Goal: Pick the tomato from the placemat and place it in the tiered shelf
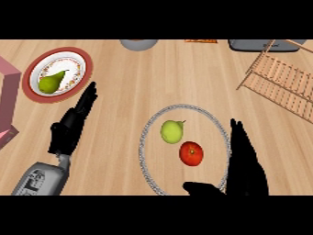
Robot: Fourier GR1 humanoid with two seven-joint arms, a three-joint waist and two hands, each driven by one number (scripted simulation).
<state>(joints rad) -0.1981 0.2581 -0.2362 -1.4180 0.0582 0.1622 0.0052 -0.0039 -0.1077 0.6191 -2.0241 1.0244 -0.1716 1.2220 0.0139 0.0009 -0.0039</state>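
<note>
The tomato (192,153) lies on the placemat (148,133), a round mat with a silvery beaded rim, toward its right side. Just up and left of it sits a green pear (172,131), near but, as far as I can tell, not touching. My right hand (245,160) stands just to the tomato's right with fingers straight and thumb spread out below; it is released and holds nothing.

I judge the tomato to be light, round and smooth-skinned, so likely to slip or roll if I nudge it from one side only. It probably gives a little under pressure and could bruise, so I want a wrapping hold rather than a pinch at the top. The best place to take it looks like its widest middle, fingers on the far right flank and thumb coming in from the lower left (the side away from the pear, which I would rather not knock). The stem end faces up, so the sides are free.

The tiered shelf (287,85), of wooden slats, stands at the upper right of the counter (159,73), well apart from the mat.

My left hand (70,126) rests open at the left, fingers pointing toward a plate (77,62) carrying a pear (51,82).
</note>
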